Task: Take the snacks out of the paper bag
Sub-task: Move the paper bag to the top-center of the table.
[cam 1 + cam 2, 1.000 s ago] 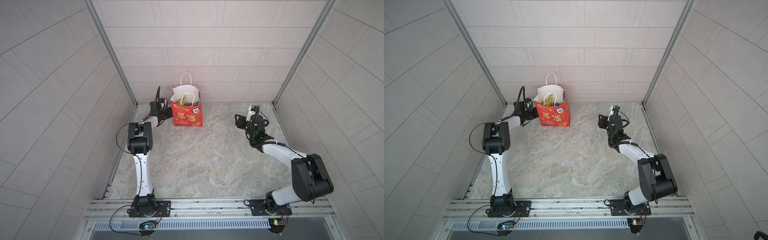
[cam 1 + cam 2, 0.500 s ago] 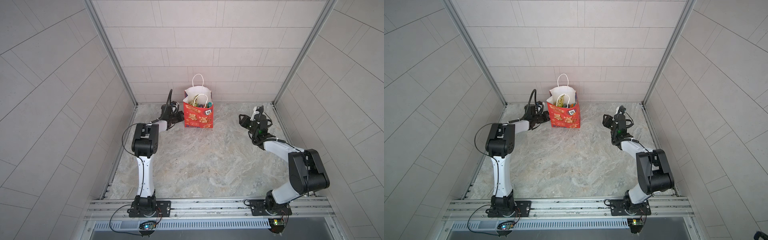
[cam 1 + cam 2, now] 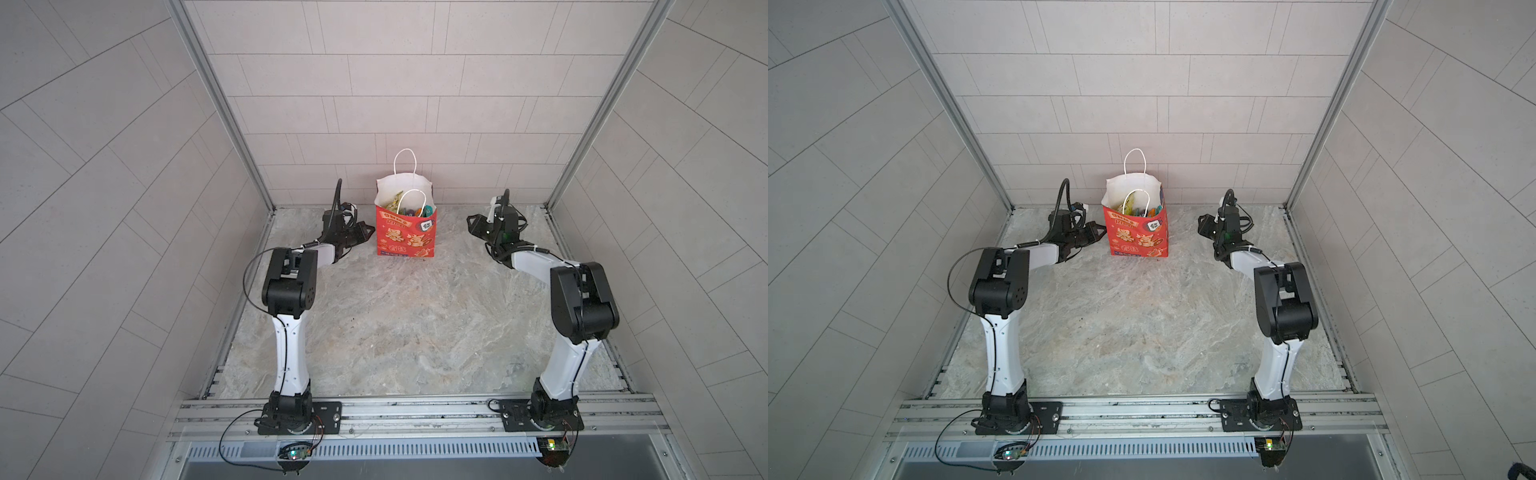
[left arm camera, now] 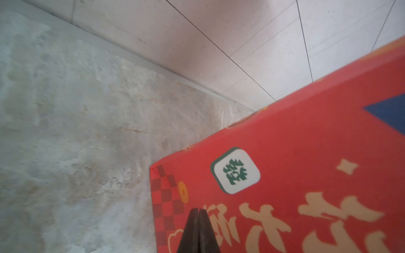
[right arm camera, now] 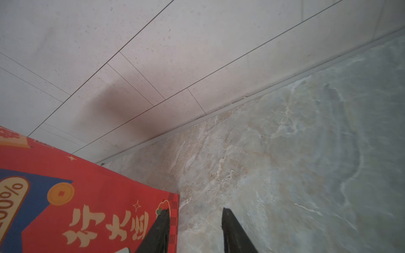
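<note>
**Facing the paper bag from both sides, one gripper closed and one open**

The left gripper [image 3: 370,229] lies low over the bench [image 3: 395,332], in the upper middle of both top views, a little left of centre. Its jaws are pressed together and hold nothing. In the left wrist view its dark tip [image 4: 198,211] appears in front of the red side of the paper bag [image 4: 285,186], near the bag's bottom corner. The tip is just beside the bag, but I cannot tell if it really touches the paper.

The right gripper [image 3: 471,220] is at about the same height in the frame, right of centre, and it points toward the bag. Its jaws stand apart and nothing is between them. In the right wrist view one of its fingers [image 5: 163,221] lines up with the edge of the bag, and the other is over bare bench. In both top views a strip of bench separates this gripper from the bag.

The paper bag [image 3: 405,239] stands upright between the two grippers, close to the back wall [image 3: 395,104], with its mouth open. The snacks [image 3: 392,203] are inside it, and only their green, yellow and teal tops show above the front rim. One of the white cord handles [image 3: 405,149] stands up at the back, and the other hangs over the opening.
</note>
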`<state>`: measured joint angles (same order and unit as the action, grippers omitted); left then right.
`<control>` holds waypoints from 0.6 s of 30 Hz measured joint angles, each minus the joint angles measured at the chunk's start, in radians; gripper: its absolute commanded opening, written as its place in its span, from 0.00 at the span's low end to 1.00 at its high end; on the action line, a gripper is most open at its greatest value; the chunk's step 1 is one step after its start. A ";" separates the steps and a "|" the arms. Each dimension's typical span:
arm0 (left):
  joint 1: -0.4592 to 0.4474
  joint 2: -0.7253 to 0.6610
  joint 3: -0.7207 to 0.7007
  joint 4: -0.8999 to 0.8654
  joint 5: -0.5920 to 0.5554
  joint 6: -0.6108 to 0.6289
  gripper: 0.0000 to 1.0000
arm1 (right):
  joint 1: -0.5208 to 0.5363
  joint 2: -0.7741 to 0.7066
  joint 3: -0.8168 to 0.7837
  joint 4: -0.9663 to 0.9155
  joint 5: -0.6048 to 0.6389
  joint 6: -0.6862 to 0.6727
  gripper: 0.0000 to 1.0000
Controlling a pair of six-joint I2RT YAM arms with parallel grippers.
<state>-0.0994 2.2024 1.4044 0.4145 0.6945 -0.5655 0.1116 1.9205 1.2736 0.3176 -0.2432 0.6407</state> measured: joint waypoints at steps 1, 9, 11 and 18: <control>0.000 0.000 0.000 -0.001 0.000 0.001 0.00 | 0.010 0.030 0.037 -0.015 -0.011 -0.005 0.40; -0.058 -0.003 -0.019 -0.009 0.001 0.023 0.00 | 0.069 0.222 0.262 -0.085 -0.111 -0.029 0.40; -0.064 -0.004 -0.024 -0.006 0.003 0.028 0.00 | 0.071 0.250 0.302 -0.099 -0.137 -0.036 0.40; -0.074 -0.070 -0.110 0.003 -0.023 0.037 0.01 | 0.062 0.241 0.332 -0.148 -0.172 -0.070 0.38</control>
<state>-0.1734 2.1326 1.2945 0.4175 0.6720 -0.5285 0.1734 2.1620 1.6058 0.1699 -0.4149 0.5709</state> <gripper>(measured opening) 0.050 0.380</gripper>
